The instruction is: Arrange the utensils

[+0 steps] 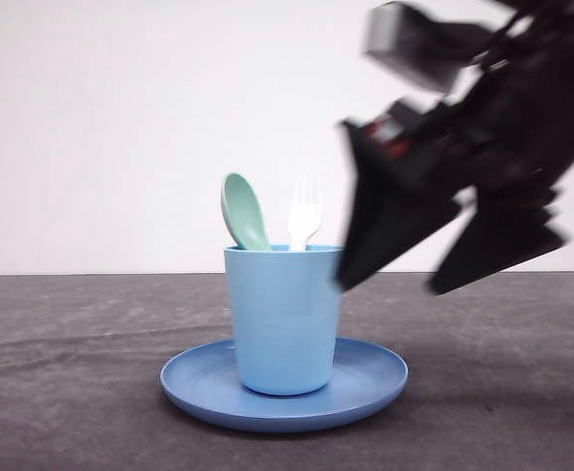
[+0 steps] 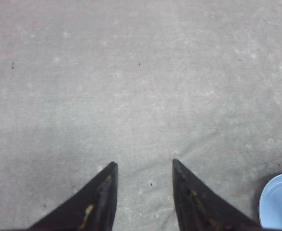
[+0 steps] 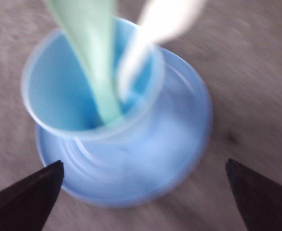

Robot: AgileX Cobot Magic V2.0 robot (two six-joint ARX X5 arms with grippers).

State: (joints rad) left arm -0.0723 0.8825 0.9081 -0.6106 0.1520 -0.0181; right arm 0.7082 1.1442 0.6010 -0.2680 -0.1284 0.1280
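**Spoon and fork standing in a cup, right gripper open beside it**

A light blue cup [image 1: 284, 319] stands upright in the middle of a round blue plate [image 1: 370, 381]; inside it a mint-green spoon [image 1: 244, 211] and a white fork [image 1: 304, 212] stand handle-down, heads above the rim, leaning on the cup's wall, which is what keeps them upright; the two sit close together, and the blur in the right wrist view makes it hard to say whether they touch.

The right gripper [image 1: 390, 280] hangs just beside the cup at rim height, blurred; its two black fingers are spread wide and hold nothing, as the right wrist view [image 3: 145, 192] shows; with both utensils in the cup, the sorting looks finished.

The left gripper [image 2: 144, 166] hovers over bare table, fingers parted and empty, the plate's edge [image 2: 275, 202] nearby.

The table [image 1: 71, 373] is covered in dull grey, faintly speckled material; behind it is a plain white wall [image 1: 100, 128].
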